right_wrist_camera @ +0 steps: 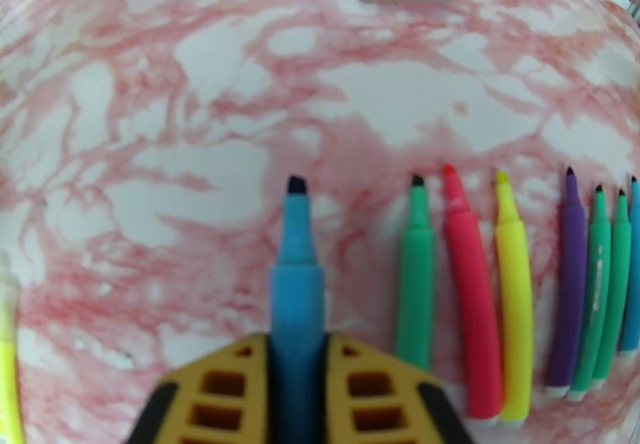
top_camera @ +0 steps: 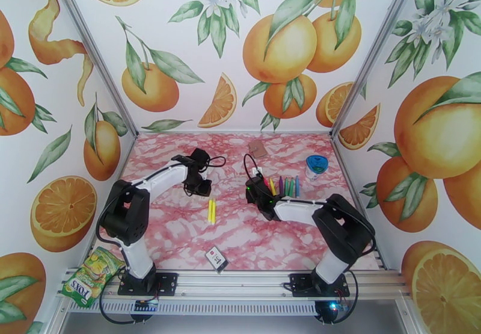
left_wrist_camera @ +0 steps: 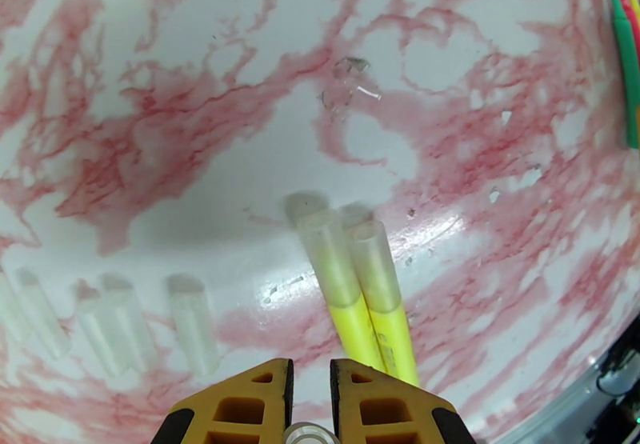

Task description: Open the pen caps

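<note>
Clamping an uncapped blue felt marker (right_wrist_camera: pixel 297 278) snugly between the yellow right fingers (right_wrist_camera: pixel 258 358), dark chisel tip pointing away over the pink-marbled desk (right_wrist_camera: pixel 200 78). Lying just right of that grip, a row of uncapped coloured markers (right_wrist_camera: pixel 512 294), tips bare, roughly parallel to the blue one. Poised over the desk with the yellow left fingers (left_wrist_camera: pixel 282 374) all but closed; small clear round rim (left_wrist_camera: pixel 311 435) low between them, cannot tell whether gripped. Just ahead of those fingers, two yellow markers (left_wrist_camera: pixel 356 326) side by side and touching, frosted clear caps (left_wrist_camera: pixel 328 254) on, pointing away. Off to the left, apart from the fingers, loose frosted caps (left_wrist_camera: pixel 192 322) resting on the desk.
</note>
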You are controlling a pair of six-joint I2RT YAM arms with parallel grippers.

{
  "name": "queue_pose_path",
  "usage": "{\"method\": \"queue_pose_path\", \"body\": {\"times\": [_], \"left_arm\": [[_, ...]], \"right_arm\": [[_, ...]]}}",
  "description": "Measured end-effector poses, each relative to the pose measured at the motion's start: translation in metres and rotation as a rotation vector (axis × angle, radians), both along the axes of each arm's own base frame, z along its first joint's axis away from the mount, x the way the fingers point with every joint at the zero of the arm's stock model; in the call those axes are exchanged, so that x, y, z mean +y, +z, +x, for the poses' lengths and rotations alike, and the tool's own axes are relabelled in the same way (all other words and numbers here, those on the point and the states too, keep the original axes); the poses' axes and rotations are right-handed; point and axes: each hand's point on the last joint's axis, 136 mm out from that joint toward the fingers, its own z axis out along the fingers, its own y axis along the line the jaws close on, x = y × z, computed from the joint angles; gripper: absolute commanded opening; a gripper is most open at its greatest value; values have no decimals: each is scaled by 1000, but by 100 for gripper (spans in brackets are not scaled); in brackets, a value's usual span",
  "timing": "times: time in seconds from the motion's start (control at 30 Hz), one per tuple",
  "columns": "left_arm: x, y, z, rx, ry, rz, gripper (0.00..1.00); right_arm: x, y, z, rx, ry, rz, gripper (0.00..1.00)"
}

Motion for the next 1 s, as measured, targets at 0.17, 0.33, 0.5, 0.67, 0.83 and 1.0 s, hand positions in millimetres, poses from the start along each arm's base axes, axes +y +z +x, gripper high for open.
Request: {"method": "queue_pose_path", "body": {"times": [0.17, 0.33, 0.5, 0.67, 0.83, 1.0], "left_arm": [[3, -11, -1, 20, -2, 26, 6], [5, -17, -1, 29, -2, 47, 8], [8, -25, -3, 44, -6, 75, 12], [11, -35, -9, 76, -13, 111, 15], [14, -38, -11, 85, -16, 133, 20], [16, -40, -11, 91, -16, 147, 23]], "right_arm": [[-6, -9, 3, 19, -21, -9, 4], [-8, -11, 7, 22, -31, -11, 6], [-10, -16, 11, 30, -41, -17, 8], [-10, -18, 14, 36, -45, -23, 11], [-10, -21, 14, 46, -46, -30, 15], [-12, -21, 14, 53, -52, -35, 19]]}}
